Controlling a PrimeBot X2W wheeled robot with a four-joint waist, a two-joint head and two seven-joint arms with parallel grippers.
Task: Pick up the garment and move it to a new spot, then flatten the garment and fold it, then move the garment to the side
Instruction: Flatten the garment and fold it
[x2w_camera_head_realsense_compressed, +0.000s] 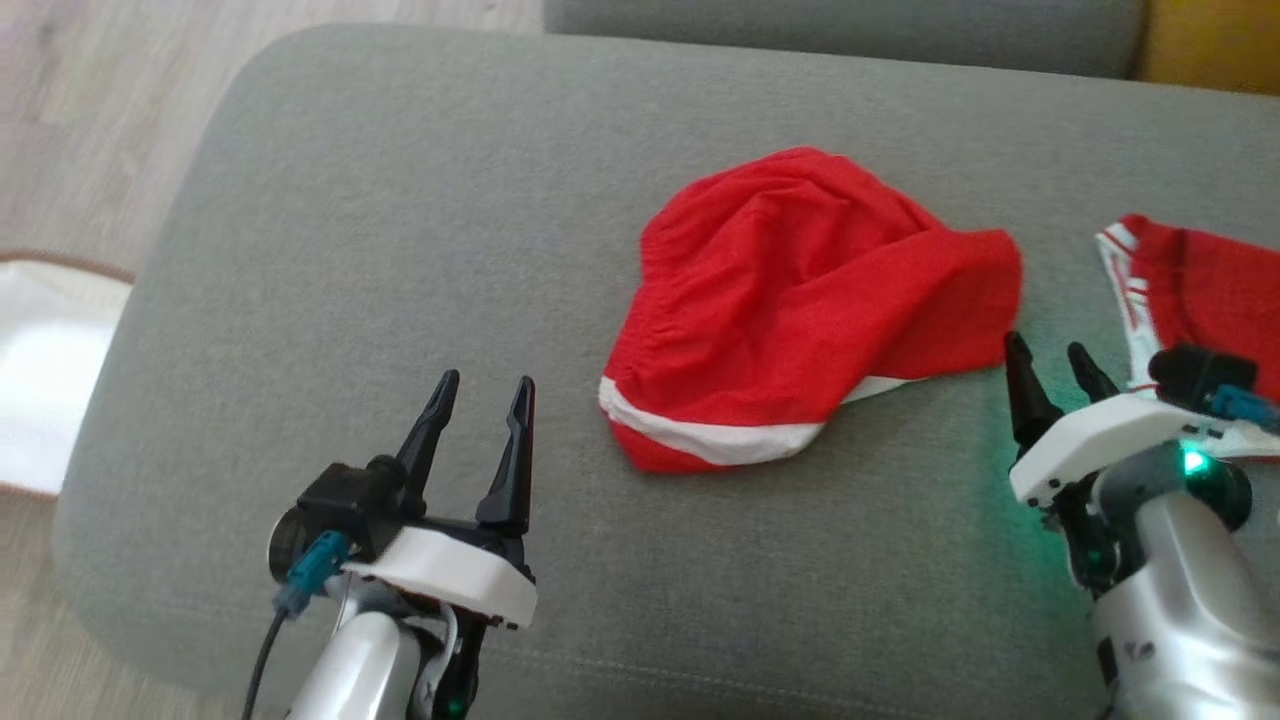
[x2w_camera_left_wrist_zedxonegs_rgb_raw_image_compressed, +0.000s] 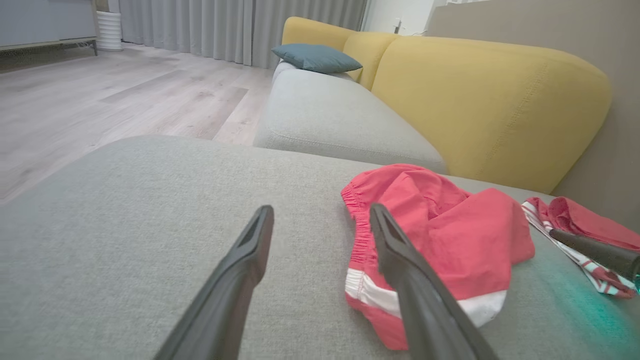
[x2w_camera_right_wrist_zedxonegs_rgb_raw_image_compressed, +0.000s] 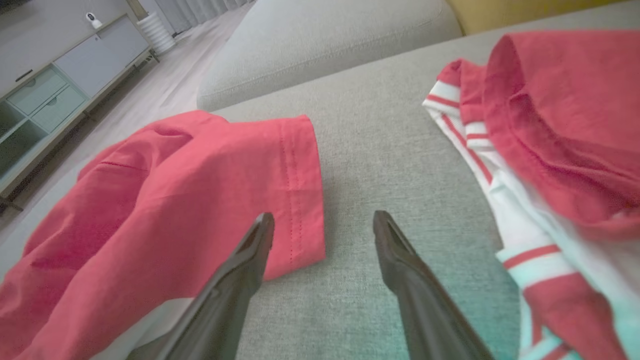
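While the head view looks down on the grey seat cushion (x2w_camera_head_realsense_compressed: 400, 250), it takes in a white object (x2w_camera_head_realsense_compressed: 45, 370) on the wooden floor (x2w_camera_head_realsense_compressed: 80, 100) at far left, which is cut off by the picture's edge. Next comes the left gripper (x2w_camera_head_realsense_compressed: 487, 380), low on the cushion's left half, its two dark fingers spread wide with nothing between them, well apart from the garment (x2w_camera_head_realsense_compressed: 790, 290). Along those fingers the left wrist view brings in a yellow backrest (x2w_camera_left_wrist_zedxonegs_rgb_raw_image_compressed: 475, 100), a blue pillow (x2w_camera_left_wrist_zedxonegs_rgb_raw_image_compressed: 315, 57) and grey curtains (x2w_camera_left_wrist_zedxonegs_rgb_raw_image_compressed: 225, 25) behind. The garment lies right of the cushion's middle: red shorts in a rumpled heap, gathered elastic waistband along the left side, a white band across the near lower edge, one stitched leg hem jutting out to the right. Just beside that hem's lower corner stands the right gripper (x2w_camera_head_realsense_compressed: 1045, 345), fingers likewise spread and empty; in the right wrist view one finger overlaps the hem, and whether it touches the cloth cannot be told. That view also gives a pale cabinet (x2w_camera_right_wrist_zedxonegs_rgb_raw_image_compressed: 45, 95) with drawers against the far wall. At far right a second red piece of clothing (x2w_camera_head_realsense_compressed: 1200, 290) with red-and-white striped trim lies near the cushion's edge, apart from the shorts.
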